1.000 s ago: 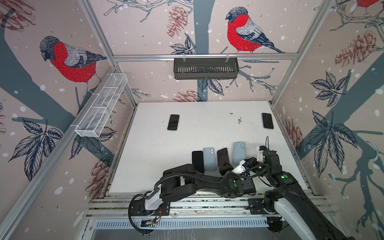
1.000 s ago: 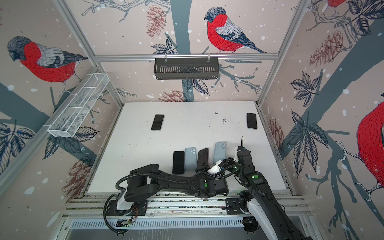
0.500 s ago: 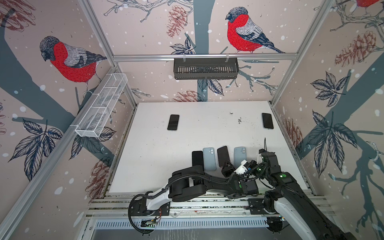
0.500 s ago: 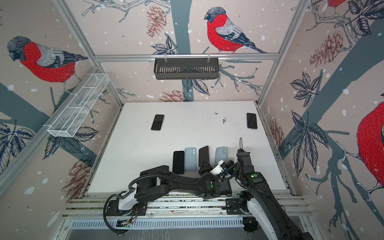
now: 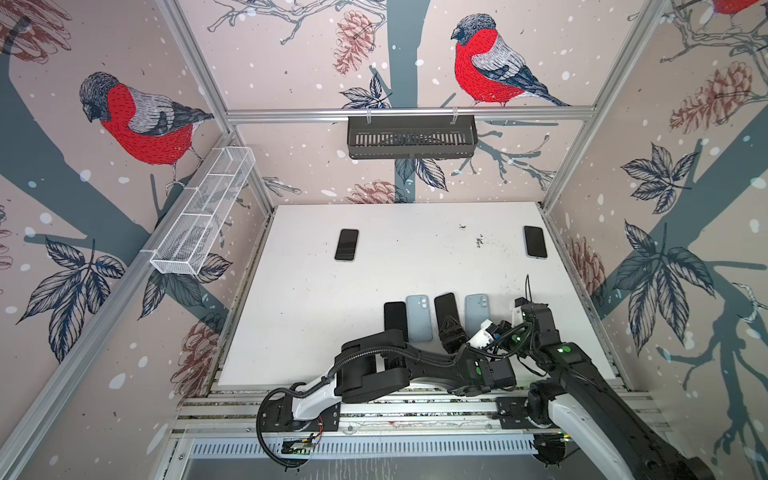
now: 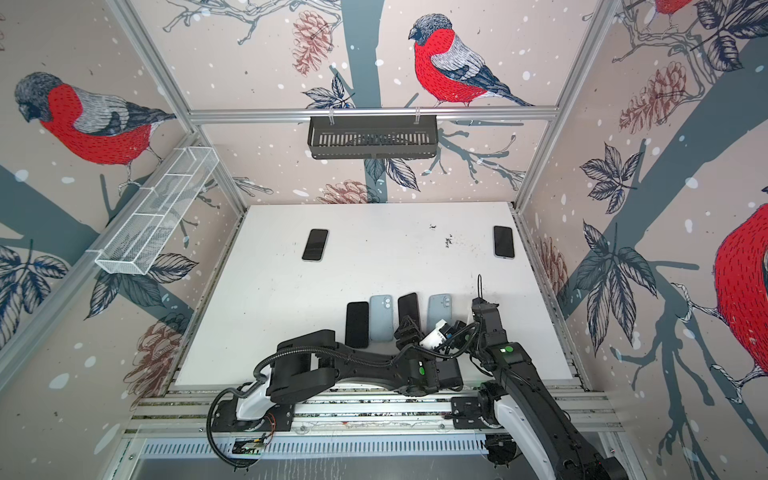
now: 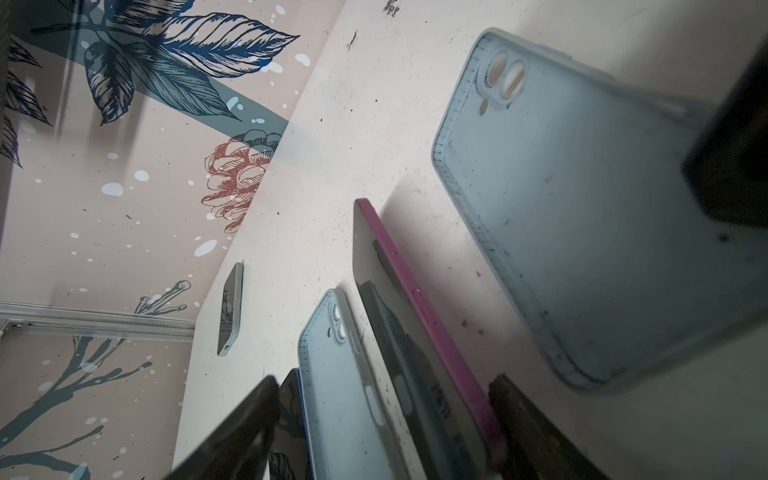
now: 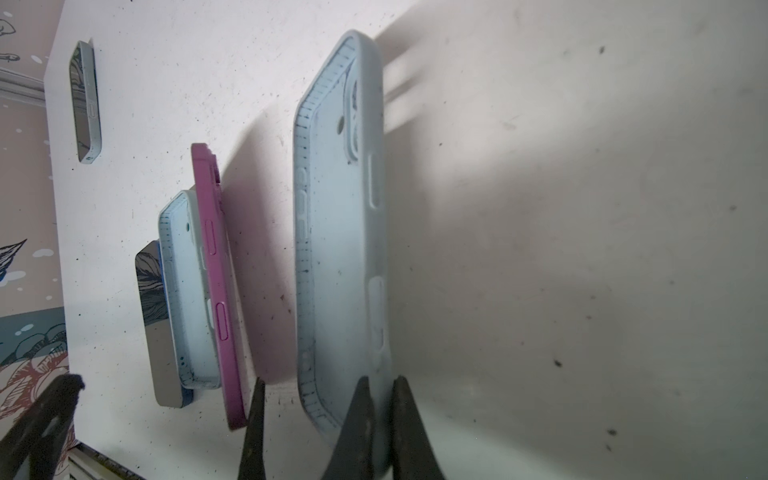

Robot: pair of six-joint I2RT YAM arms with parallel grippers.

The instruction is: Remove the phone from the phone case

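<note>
White table (image 5: 316,299), 2 phones (image 5: 346,244) (image 5: 535,242) at back, 2 phones (image 5: 395,322) (image 5: 446,307) + 2 cases (image 5: 418,318) (image 5: 476,309) nr front

Bullfinch-print walls (image 5: 291,54); white speckled tabletop (image 5: 395,266); black basket (image 5: 411,137); white mesh rack (image 5: 203,216)

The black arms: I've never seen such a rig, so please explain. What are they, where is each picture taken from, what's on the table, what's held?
Two robot arms, each ending in a claw. Two pictures look down from overhead; two come from cameras on the wrists. On the table lie a far-left phone, a far-right phone, and a near row: blue-edged phone, blue case, pink-edged phone, second blue case. The right claw is shut on the second blue case's near rim. The left claw hangs open, empty, by the pink-edged phone.
</note>
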